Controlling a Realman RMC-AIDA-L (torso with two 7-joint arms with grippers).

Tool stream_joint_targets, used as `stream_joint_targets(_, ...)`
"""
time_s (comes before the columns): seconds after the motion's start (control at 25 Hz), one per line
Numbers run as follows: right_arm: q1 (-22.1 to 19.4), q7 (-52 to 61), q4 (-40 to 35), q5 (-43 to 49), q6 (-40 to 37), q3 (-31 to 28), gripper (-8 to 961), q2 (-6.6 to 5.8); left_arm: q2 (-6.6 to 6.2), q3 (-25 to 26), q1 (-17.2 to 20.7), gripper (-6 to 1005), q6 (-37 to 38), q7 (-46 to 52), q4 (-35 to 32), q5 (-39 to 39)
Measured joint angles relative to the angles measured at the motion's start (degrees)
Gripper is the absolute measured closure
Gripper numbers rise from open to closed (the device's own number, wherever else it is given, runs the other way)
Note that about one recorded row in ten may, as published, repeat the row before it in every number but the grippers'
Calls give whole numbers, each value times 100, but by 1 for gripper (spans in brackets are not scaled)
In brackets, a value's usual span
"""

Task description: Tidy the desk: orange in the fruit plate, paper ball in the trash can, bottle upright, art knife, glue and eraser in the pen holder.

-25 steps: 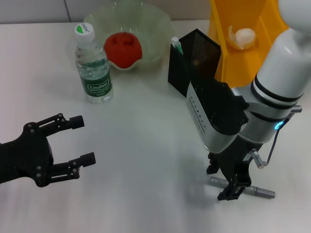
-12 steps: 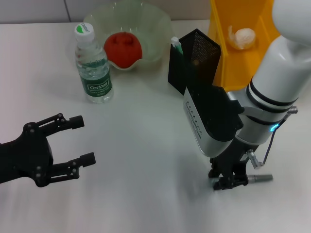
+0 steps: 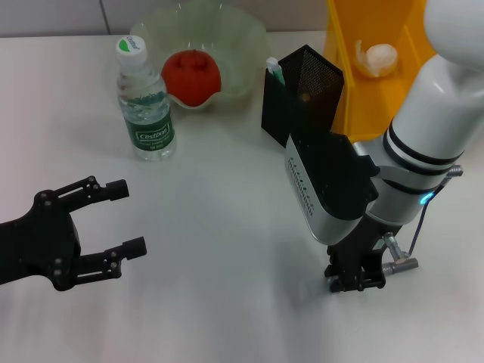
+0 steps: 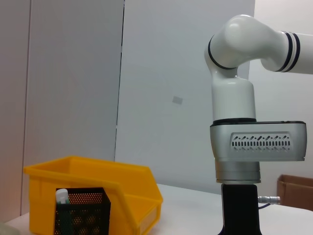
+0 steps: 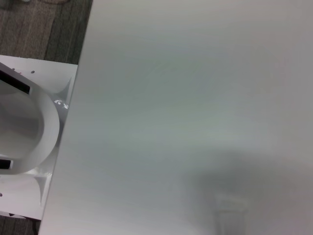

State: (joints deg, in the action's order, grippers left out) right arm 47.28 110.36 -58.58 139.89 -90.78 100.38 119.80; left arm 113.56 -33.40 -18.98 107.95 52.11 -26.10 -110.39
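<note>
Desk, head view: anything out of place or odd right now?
One stray: a grey art knife lies flat on the table at the right gripper, outside the pen holder. The orange sits in the fruit plate, the paper ball in the trash can, the bottle upright.

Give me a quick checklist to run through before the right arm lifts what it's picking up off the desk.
1. Right gripper down on the grey art knife: ok.
2. Jaws firmly shut on the knife: cannot tell, the arm hides them.
3. Pen holder upright with an open top: ok.
4. Bottle upright, away from the lifting path: ok.
5. Orange in the fruit plate, paper ball in the trash can: ok.
6. Left gripper open and well aside: ok.
</note>
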Motion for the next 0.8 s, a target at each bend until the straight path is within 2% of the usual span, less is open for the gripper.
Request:
stream_joint_targets(0.4,-81,-36,-239,-143,-48,-113,822,-15,-1,4,0,172,-3,0,-8,0)
stream_joint_targets(0.56,-298,-103,-707,-230,-149,-609,822,-28,-1,14,0,172,12,0,-3,0)
stream_joint_targets(0.72,-337,-232,-806,-515,-316,-1014,823,-38,-1,19,0,172,41,0,-20,0)
stream_joint_targets(0.76,-380,-403,-811,-781,-431,-1358,823,-43,-1,19,-1,172,43,0,-22,0)
stream_joint_targets(0.8,-380,-403,-811,-781,-431,-1358,823,-43,-1,18,-5,172,43,0,-23,0)
